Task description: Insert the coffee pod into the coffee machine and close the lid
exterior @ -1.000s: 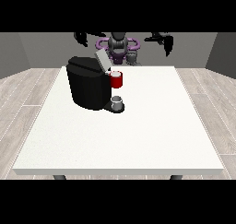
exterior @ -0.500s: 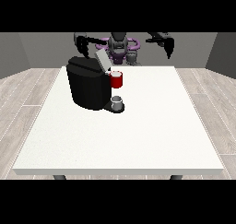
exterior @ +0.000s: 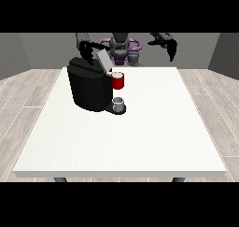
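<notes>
The hand at the view's left (exterior: 86,50) has dropped toward the raised lid (exterior: 103,60) of the coffee machine (exterior: 88,85); whether its fingers are spread or curled I cannot tell. A grey thing (exterior: 118,102), maybe the pod, sits on the machine's base on the desk (exterior: 140,137), so pushing the lid down looks next.

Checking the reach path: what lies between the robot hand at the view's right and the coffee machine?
In the front view, a small grey thing by the table's far edge and a red thing at the coffee machine; otherwise bare tabletop.

The coffee machine (exterior: 89,88) stands on the table (exterior: 140,137) at its far left, before the robot (exterior: 121,47).
</notes>
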You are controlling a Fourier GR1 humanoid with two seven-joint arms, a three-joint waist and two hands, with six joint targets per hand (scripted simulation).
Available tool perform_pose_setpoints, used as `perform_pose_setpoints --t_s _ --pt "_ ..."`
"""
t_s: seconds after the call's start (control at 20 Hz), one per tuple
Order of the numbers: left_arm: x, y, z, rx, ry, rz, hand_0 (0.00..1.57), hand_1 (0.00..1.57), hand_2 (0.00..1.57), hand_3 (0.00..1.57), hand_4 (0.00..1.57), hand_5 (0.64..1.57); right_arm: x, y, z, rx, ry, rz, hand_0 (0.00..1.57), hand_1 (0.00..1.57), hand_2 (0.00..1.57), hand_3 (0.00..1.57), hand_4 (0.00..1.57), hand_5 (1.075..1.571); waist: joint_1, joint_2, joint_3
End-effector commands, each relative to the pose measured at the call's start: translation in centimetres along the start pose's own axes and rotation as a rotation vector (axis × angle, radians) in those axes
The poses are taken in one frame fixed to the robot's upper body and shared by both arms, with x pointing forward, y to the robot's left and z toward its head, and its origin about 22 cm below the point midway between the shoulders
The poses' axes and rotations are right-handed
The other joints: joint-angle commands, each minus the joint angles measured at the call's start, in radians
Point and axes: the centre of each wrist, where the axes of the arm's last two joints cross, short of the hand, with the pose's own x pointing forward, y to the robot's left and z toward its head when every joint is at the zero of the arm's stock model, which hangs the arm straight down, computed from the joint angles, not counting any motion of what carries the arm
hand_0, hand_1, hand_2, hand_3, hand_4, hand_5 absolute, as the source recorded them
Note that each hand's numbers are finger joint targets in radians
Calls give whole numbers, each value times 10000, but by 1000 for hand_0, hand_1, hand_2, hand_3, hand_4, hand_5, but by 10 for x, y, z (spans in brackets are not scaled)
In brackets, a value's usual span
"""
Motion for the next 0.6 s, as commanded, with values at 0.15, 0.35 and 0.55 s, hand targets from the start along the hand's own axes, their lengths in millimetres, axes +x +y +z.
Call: perform_pose_setpoints --t_s 0.15,0.35,0.55 --pt "2 11 12 291 -98 112 0 0 0 0 0 1571 9 21 -17 410 119 41 0 0 0 0 0 1571 -176 184 10" --pt "7 1 11 508 -622 97 0 0 0 0 0 1571 -9 19 -11 496 -74 123 0 0 0 0 0 1571 -111 462 12" --pt "17 -2 -2 373 -372 -242 0 0 0 0 0 1571 15 31 -29 755 -484 329 0 0 0 0 0 1571 -83 668 12"
